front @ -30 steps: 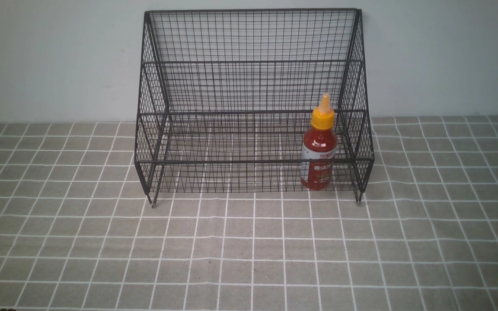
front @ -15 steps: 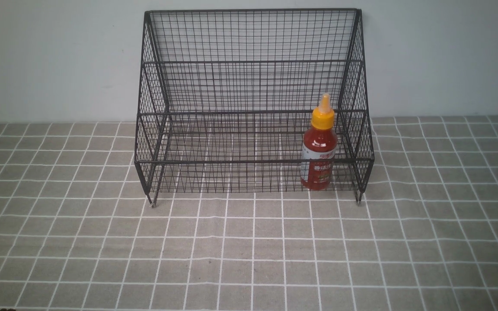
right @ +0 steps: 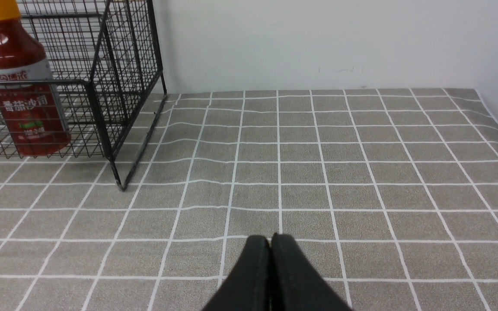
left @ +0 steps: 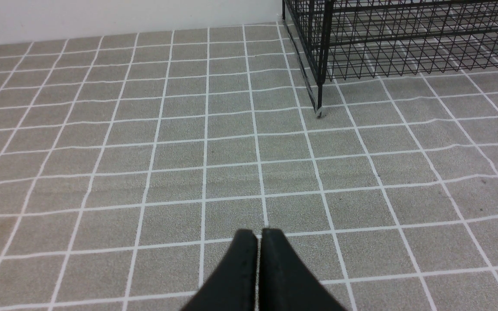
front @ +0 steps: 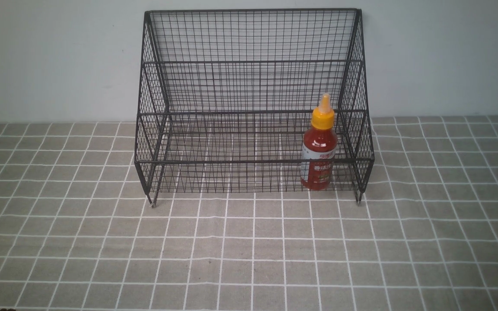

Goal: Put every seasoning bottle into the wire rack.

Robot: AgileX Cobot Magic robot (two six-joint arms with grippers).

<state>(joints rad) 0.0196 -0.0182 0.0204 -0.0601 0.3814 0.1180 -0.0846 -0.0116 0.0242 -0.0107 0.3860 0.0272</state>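
change: nothing has moved since the earlier front frames; bottle, rack and cloth sit exactly as they did.
seasoning bottle: the seasoning bottle [front: 319, 147] stands upright inside the lowest tier, right of centre in the front frame, close to the rack's right side wall; the right wrist frame shows it at upper left behind the front rail.
wire rack: the wire rack [front: 249, 60] fills the upper middle of the front frame, its back close to the wall [front: 50, 60], feet on the checked bench [front: 249, 259]; its other tiers hold nothing.
left tool: the left tool [left: 259, 235] shows at the bottom centre of its wrist frame, fingers pressed together on nothing, low over the cloth and well apart from the rack's corner foot at upper right.
right tool: the right tool [right: 270, 242] shows at the bottom centre of its wrist frame, likewise pressed together and carrying nothing.
arms: neither appears in the front frame.
done: the one bottle in sight is already in the rack.
left: no further bottle shows on the bench in any frame, so the task looks finished as far as can be seen.
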